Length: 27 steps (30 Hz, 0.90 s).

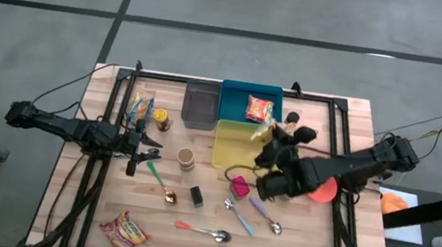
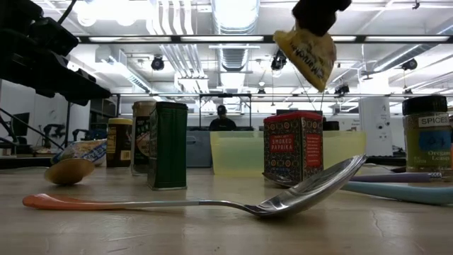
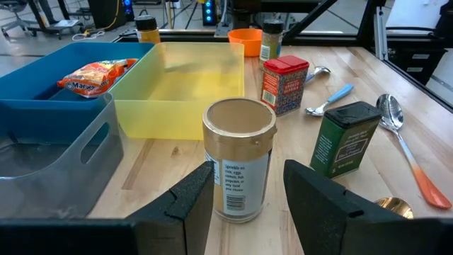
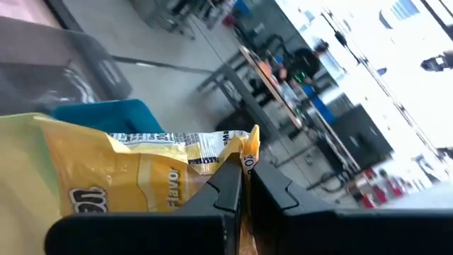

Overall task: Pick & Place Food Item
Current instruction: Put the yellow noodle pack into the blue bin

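Note:
My right gripper [image 1: 273,138] is shut on a yellow food packet [image 1: 264,131], high above the table where the yellow bin [image 1: 226,146] meets the blue bin [image 1: 237,100]. In the low view the packet [image 2: 306,55] hangs under that gripper [image 2: 320,15]. An orange-red packet [image 1: 259,109] lies in the blue bin. Another snack packet [image 1: 123,231] lies flat near the table's front left. My left gripper [image 1: 143,158] waits open at the table's left; a tan-lidded jar [image 3: 238,159] stands upright ahead of its fingers, untouched. My right gripper pinches the yellow packet's crimped end [image 4: 245,150] between its two fingers [image 4: 228,185]. The packet is lifted clear of the bins and the table. It hangs tilted below the gripper, as the low view shows.
A grey bin [image 1: 199,103] stands left of the blue one. A red paprika tin [image 3: 283,85], a green tin [image 3: 345,138], spice jars, several spoons [image 1: 214,233] and an orange bowl [image 1: 324,190] crowd the table's middle and right. A packet [image 1: 141,110] lies at the far left.

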### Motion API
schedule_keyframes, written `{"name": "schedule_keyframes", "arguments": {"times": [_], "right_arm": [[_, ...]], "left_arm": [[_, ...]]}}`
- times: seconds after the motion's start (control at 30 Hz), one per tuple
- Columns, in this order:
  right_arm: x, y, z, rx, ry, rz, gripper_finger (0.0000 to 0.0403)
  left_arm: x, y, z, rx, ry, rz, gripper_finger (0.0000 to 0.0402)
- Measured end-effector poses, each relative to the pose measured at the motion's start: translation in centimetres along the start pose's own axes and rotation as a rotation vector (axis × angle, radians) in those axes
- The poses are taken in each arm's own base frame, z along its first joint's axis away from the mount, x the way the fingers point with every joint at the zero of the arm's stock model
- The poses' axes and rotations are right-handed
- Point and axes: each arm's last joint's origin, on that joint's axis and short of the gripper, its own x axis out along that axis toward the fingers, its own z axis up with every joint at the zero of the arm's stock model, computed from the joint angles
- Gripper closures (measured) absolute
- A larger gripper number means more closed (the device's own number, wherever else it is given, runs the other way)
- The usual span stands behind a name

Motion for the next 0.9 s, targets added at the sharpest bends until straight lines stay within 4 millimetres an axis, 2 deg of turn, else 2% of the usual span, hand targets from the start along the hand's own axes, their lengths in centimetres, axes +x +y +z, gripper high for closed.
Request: {"name": "schedule_keyframes", "arguments": {"times": [0.23, 0.4, 0.53, 0.73, 0.9], "right_arm": [[2.5, 0.7, 1.4, 0.122, 0.05, 0.004, 0.039], [4.2, 1.8, 2.7, 0.132, 0.085, 0.157, 0.039], [5.9, 2.3, 3.7, 0.068, 0.062, 0.266, 0.039], [9.1, 1.5, 4.5, 0.1, 0.028, 0.365, 0.039], [12.4, 0.0, 4.2, 0.1, 0.059, 0.304, 0.039]], "left_arm": [[0.0, 0.0, 0.0, 0.0, 0.0, 0.0, 0.0229], [0.0, 0.0, 0.0, 0.0, 0.0, -0.001, 0.0229], [0.0, 0.0, 0.0, 0.0, -0.001, 0.0, 0.0229], [0.0, 0.0, 0.0, 0.0, 0.0, 0.0, 0.0229], [0.0, 0.0, 0.0, 0.0, -0.001, 0.0, 0.0229]]}}
